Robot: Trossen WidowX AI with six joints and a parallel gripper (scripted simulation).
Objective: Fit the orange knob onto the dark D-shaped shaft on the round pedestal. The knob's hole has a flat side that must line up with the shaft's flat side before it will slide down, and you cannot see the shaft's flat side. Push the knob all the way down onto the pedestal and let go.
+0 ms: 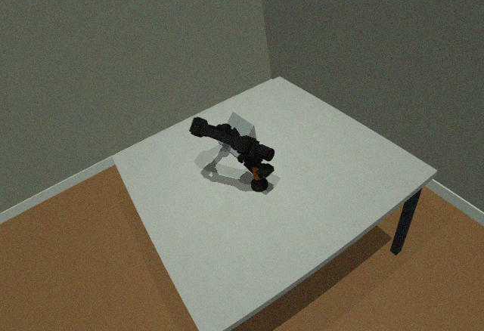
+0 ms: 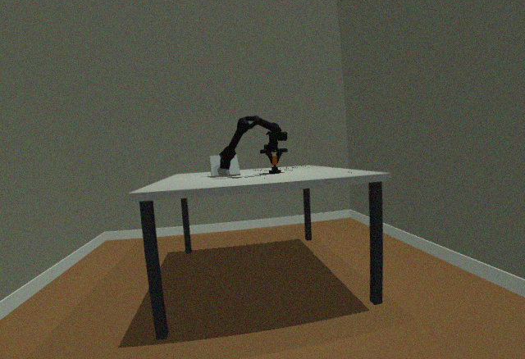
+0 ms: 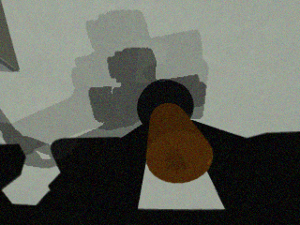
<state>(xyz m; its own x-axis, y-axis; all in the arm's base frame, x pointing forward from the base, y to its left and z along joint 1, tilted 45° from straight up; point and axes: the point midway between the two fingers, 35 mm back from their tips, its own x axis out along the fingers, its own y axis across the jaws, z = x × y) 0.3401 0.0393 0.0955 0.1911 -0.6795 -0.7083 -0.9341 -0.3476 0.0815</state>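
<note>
The orange knob (image 1: 255, 173) (image 2: 274, 160) (image 3: 179, 150) is upright between the fingers of my gripper (image 2: 274, 162), which is shut on it. The dark round pedestal (image 1: 259, 184) (image 2: 274, 171) (image 3: 161, 91) stands on the table directly under the knob. In the exterior view the knob's lower end is just above the pedestal, with a small dark stretch between them. In the wrist view the knob covers the near part of the pedestal. The shaft and the knob's hole are hidden, so I cannot tell how their flat sides lie.
The pale table (image 1: 312, 218) (image 2: 190, 185) bears the arm and the pedestal. A light grey tilted panel (image 1: 239, 123) (image 2: 215, 163) stands by the arm's base; part of a grey panel (image 3: 6, 44) shows at the wrist view's upper left. Arm shadows fall around the pedestal.
</note>
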